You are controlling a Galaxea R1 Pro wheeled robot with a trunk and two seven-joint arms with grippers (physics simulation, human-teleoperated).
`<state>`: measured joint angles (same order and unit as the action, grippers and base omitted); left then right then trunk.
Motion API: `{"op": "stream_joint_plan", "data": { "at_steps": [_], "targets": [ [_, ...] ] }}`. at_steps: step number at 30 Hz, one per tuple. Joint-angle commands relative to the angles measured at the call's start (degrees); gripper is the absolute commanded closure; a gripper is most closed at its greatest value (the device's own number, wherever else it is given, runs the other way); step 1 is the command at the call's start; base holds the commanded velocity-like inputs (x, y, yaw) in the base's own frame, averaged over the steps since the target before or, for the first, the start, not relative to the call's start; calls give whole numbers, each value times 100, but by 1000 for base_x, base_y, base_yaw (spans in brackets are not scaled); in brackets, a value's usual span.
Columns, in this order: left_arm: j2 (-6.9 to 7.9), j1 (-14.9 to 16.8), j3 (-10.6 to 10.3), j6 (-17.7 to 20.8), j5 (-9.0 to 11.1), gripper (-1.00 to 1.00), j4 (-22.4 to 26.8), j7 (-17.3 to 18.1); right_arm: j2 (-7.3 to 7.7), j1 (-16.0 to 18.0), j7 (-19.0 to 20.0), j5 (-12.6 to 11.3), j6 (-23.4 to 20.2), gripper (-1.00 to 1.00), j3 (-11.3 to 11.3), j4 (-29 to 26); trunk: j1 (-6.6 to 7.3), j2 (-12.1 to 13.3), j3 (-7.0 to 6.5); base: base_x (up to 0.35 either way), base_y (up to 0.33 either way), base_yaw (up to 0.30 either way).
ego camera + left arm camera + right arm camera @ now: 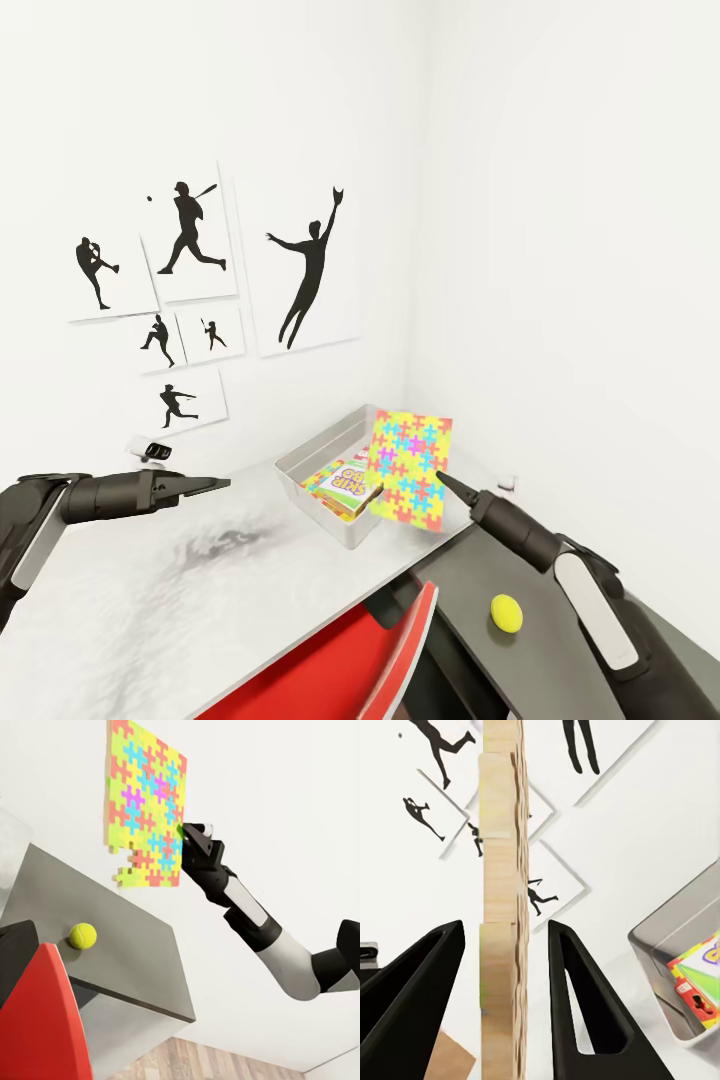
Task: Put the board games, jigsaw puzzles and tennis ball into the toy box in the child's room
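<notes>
Head view: the right hand (pixel 447 481) holds a jigsaw puzzle (pixel 410 468) upright by its right side edge, the sheet standing just beside the near right rim of the toy box (pixel 300 462) and partly screening that side of the tray. The toy box sits on the pale worktop (pixel 150 590) near the wall corner, and a board game lettered SKIP BO (pixel 344 483) lies tilted inside it, with the edges of other flat printed things showing beneath; what they are cannot be told. The tennis ball (pixel 506 612) rests on the lower dark grey side unit (pixel 540 640), well apart from the tray and close under the right forearm. A red and white chair (pixel 380 660) back rises against the front edge of the worktop, between the robot and the side unit. The left hand (pixel 210 485) hangs over the bare worktop left of the tray, holding nothing; whether its fingers are parted cannot be told. Black baseball-player silhouettes (pixel 310 270) hang on the wall behind. In the right wrist view the two dark fingers (pixel 585 1005) flank the puzzle's edge (pixel 501 907), seen as stacked pale wooden layers, with narrow gaps visible at each side. In the left wrist view the puzzle (pixel 146 802) is pinched at its right side edge by the right hand (pixel 187 840), above the side unit (pixel 112 937) where the ball (pixel 82 936) lies.
</notes>
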<state>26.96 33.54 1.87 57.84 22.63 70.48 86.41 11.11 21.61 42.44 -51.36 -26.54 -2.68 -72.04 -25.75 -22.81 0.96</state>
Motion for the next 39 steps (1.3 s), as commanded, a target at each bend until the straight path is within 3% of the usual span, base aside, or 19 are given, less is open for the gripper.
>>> {"op": "stream_joint_plan", "data": {
  "at_steps": [1, 19, 28, 39],
  "targets": [
    [2, 4, -2, 60, 5, -100, 0, 16, 1, 5, -13, -62, -45, 100, -6, 1, -3, -11, 10, 0, 0, 0],
    [2, 4, 24, 60, 5, -100, 0, 7, -209, 95, -616, -41, 5, 100, -4, 1, -3, -11, 10, 0, 0, 0],
    [-4, 4, 24, 60, 5, -100, 0, 0, -364, 105, -732, -14, 38, 100, 3, -3, -3, -11, 10, 0, 0, 0],
    [-7, 4, 24, 60, 5, -100, 0, -2, -460, 332, -1397, -50, 285, 100, -4, 21, -3, -11, 10, 0, 0, 0]
  ]
}}
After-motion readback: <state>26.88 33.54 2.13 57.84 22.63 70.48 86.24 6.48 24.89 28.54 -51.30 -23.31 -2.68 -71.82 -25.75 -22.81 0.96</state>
